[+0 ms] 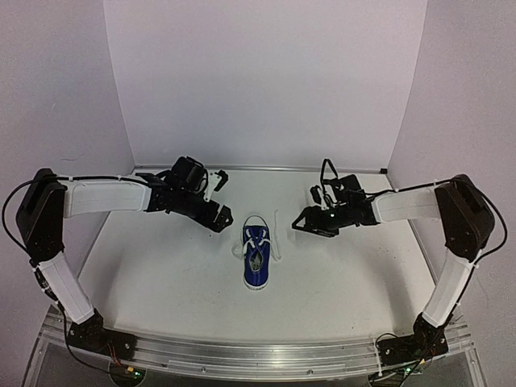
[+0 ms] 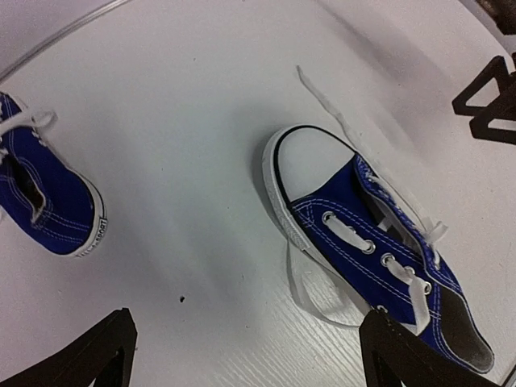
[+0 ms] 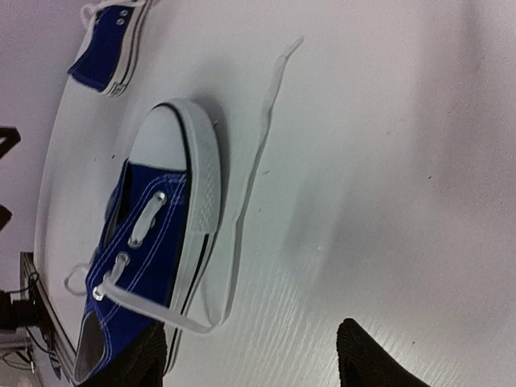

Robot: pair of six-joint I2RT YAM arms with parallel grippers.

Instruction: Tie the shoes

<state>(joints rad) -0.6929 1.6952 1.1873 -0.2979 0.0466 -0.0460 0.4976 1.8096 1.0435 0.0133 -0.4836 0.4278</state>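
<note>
Since the white laces (image 3: 260, 153) of the blue canvas sneaker (image 1: 256, 260) are lying loose and no knot is formed, the task is judged to be at its beginning: the lace ends are not yet taken up. The sneaker is placed in the middle of the top view, on the white counter (image 1: 161, 274), between the two arms. The left end effector (image 1: 223, 219) is held just to its upper left, with the fingers (image 2: 89, 355) spread wide and nothing between them. The right end effector (image 1: 300, 221) is held to the upper right, also spread and empty. In the right wrist view one finger is found close to the heel, but contact cannot be confirmed.

For the next move, one lace end should probably be pinched by each end effector. One strand is stretched flat on the counter beside the sole and past the toe cap (image 2: 310, 161). Another strand (image 2: 310, 300) is curved along the other side. Because the strands are thin and flat, the fingertips would have to be brought down to the surface.

A second sneaker (image 2: 48, 201) is seen at the left edge of the left wrist view, well apart. It is not judged to be in the way. The greater risk is that the two end effectors are crowded over one small shoe.
</note>
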